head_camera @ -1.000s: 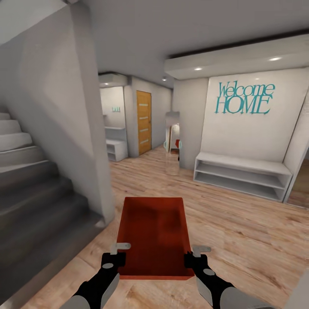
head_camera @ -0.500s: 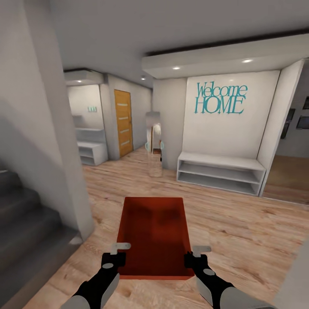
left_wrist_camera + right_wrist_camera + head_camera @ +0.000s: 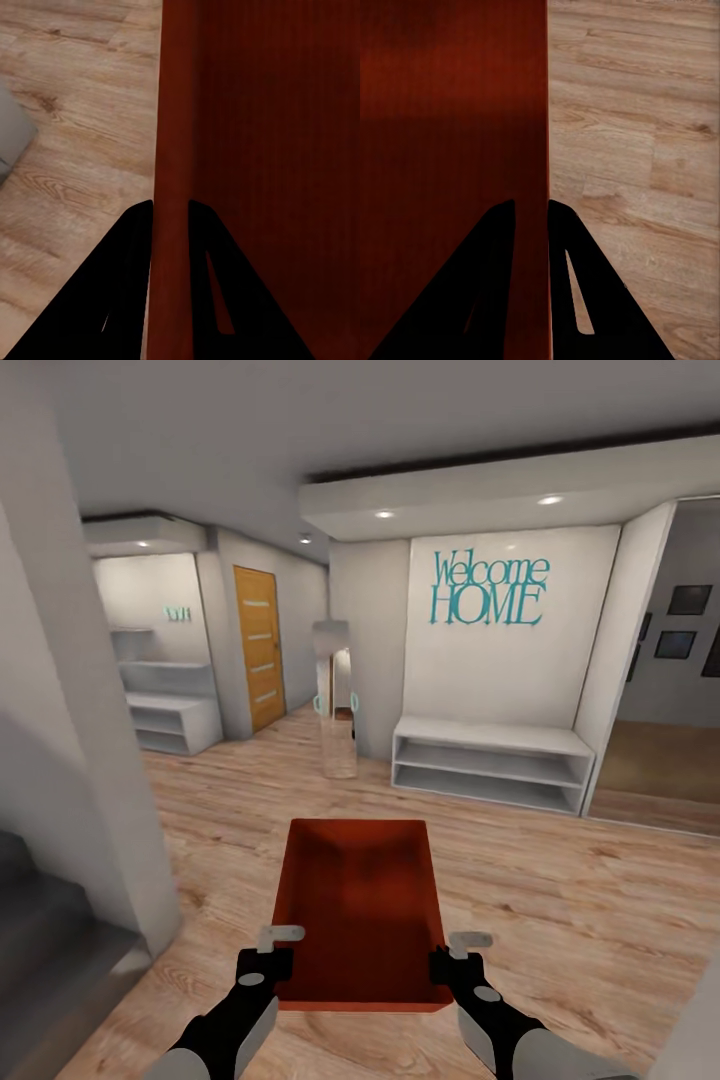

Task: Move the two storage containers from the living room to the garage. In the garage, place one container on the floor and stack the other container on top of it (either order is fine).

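A red container is held above the wood floor. In the wrist views each wall is seen pinched between the left fingers and right fingers.

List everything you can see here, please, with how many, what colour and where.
Box: one, red-orange, open-topped, held up between both grippers.
Floor: light wood planks, underneath.
Shelf benches: two, white, one against the far wall, one at the left by the door.
Welcome HOME sign: one, teal, above the bench at the far wall.
Door: one, orange wood, far left.
Mirror: one, tall, standing by the wall corner.
Picture frames: dark, on the wall far right.
Stairs: grey, lower left.
Left gripper: one, black, clamped on the box's left wall.
Right gripper: one, black, clamped on its right wall.
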Robot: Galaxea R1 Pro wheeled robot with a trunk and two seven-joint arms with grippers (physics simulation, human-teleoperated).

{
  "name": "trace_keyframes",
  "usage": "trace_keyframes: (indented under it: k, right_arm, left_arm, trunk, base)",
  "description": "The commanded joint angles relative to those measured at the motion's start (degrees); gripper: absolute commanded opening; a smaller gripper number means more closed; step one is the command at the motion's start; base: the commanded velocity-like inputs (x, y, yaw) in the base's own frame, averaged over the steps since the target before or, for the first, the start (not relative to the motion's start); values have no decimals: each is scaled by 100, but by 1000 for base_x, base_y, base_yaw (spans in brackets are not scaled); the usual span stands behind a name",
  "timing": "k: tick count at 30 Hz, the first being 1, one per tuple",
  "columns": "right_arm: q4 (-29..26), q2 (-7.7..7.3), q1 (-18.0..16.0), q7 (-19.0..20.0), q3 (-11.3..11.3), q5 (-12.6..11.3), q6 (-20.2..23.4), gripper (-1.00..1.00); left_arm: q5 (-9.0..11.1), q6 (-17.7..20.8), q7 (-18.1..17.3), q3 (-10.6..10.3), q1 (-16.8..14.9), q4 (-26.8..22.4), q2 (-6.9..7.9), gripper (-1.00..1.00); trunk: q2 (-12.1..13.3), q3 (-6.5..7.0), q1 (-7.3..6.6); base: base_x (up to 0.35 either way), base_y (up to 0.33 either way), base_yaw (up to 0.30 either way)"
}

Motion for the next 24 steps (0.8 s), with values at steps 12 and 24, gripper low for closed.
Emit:
trace_keyframes:
  k: [12, 24]
  right_arm:
    - [-20, 1, -6, -1, -99, -26, -26, -100]
    - [-20, 1, -6, -1, -99, -26, -20, -100]
  left_arm:
    - [380, 36, 71, 6, -7, -3, 9, -100]
    - [378, 35, 71, 6, -7, -3, 9, -100]
  trunk:
    - [-7, -9, 5]
    - [-7, -9, 5]
  base:
    - [319, 0, 0]
    - [319, 0, 0]
